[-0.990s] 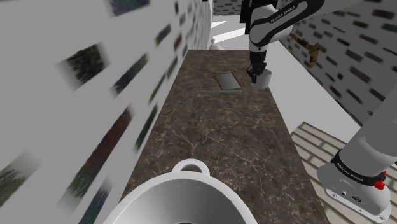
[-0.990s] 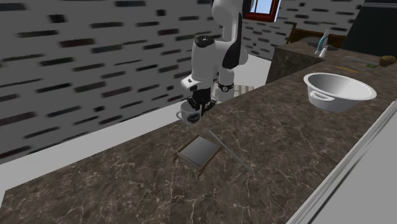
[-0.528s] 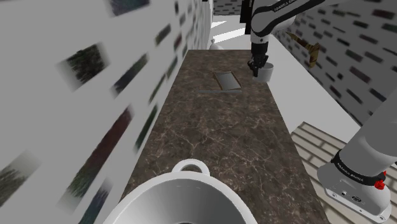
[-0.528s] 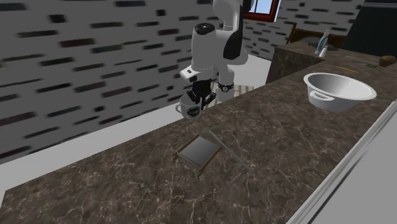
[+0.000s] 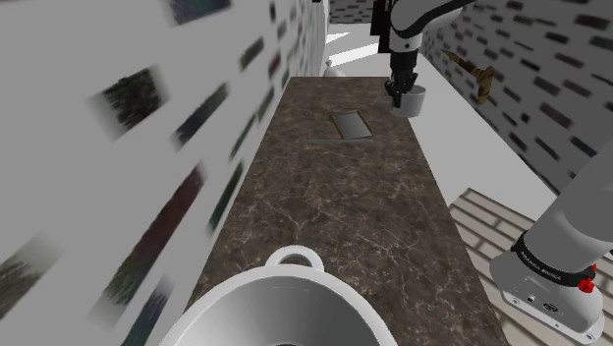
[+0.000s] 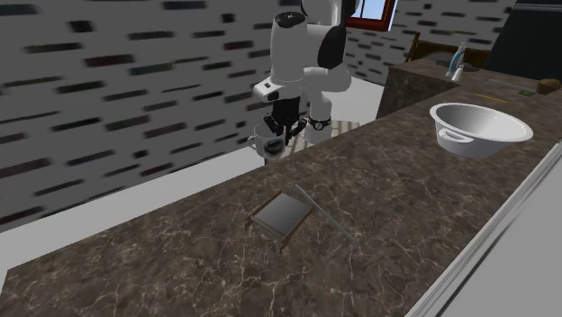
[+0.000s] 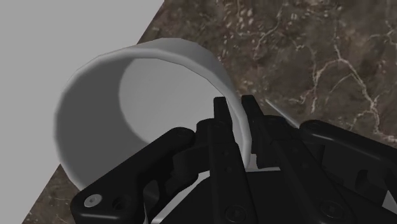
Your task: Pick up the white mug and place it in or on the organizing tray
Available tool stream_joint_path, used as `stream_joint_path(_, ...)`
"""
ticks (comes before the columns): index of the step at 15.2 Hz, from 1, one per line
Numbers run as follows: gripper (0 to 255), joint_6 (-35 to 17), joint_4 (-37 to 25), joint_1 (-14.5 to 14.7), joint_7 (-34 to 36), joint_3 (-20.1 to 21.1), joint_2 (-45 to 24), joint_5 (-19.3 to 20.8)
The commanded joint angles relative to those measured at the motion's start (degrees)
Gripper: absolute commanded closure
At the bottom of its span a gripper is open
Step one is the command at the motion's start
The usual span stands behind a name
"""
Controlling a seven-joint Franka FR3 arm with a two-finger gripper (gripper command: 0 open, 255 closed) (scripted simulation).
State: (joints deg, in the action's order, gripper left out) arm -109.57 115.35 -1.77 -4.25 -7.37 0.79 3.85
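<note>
Dark marbled counter point(image 5: 334, 197) runs beside brick-patterned walls point(image 5: 98, 147); my gripper point(image 7: 234, 107) pinches the rim of a whitish-grey mug point(image 7: 89, 102), clear of the surface.

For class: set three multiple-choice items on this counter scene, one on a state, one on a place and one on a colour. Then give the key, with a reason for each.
1. The mug is:
A. clasped by the tool, clear of the counter
B. lying on its side on the counter
C. standing on the counter, untouched

2. The tray lies:
A. inside the mug
B. flat on the counter
C. in the tool

3. The counter is:
A. plain white
B. dark brown with pale veins
C. green

Key:
1 A: the tool pinches the mug's wall, and the mug hangs above the counter's edge.
2 B: the tray rests flat on the counter, apart from the mug.
3 B: the surface is dark brown with pale veins.
</note>
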Motion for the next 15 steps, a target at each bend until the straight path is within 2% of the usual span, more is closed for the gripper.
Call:
stream_joint_path(1, 255, 1.29, -3.01, 0.26, 0.32, 0.26, -1.77, -0.31)
stream_joint_path(6, 255, 5.09, -17.21, 1.34, 1.99, 1.40, -12.33, -1.70)
stream_joint_path(10, 255, 9.62, -31.06, 1.98, 3.21, 2.14, -21.75, -2.56)
stream_joint_path(13, 255, 14.43, -44.16, 2.31, 4.06, 2.61, -30.10, -3.14)
stream_joint_path(15, 255, 18.94, -55.59, 2.40, 4.61, 2.90, -37.05, -3.51)
